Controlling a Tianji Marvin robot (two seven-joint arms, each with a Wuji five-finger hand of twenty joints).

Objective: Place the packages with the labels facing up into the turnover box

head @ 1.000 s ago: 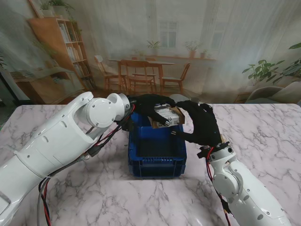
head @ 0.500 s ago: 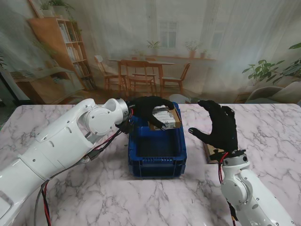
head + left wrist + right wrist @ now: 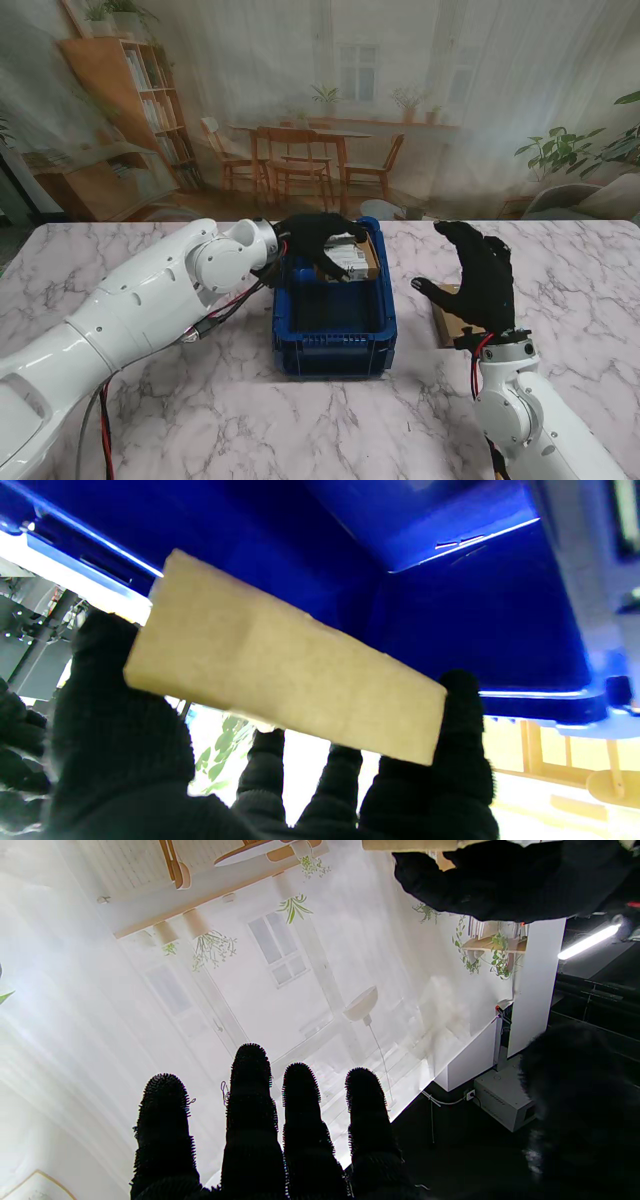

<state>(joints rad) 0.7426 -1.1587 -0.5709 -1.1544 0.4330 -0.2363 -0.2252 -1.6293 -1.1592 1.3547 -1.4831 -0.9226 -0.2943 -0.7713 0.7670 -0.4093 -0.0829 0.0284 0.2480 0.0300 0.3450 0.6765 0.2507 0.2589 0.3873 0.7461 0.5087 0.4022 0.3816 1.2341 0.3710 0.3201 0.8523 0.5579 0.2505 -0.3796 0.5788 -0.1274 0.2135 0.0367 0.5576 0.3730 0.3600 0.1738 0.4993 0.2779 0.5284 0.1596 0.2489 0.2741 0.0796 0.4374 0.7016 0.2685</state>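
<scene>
**White arms, black knitted hands**

Both arms are clad in glossy white shells, rounded and smooth, with a large disc-shaped joint cap on the left arm and a smaller rounded segment on the right arm. Red and black cables run loose beside the left arm's underside, and a thin red wire with a black one trails along the right arm just behind the wrist. A silver metal ring sits at the left wrist — a dark collar at the right. The left hand and the right hand each have five fingers covered in black, fuzzy knitted gloves; the right wrist view shows the fibres bristling along the fingers.
</scene>
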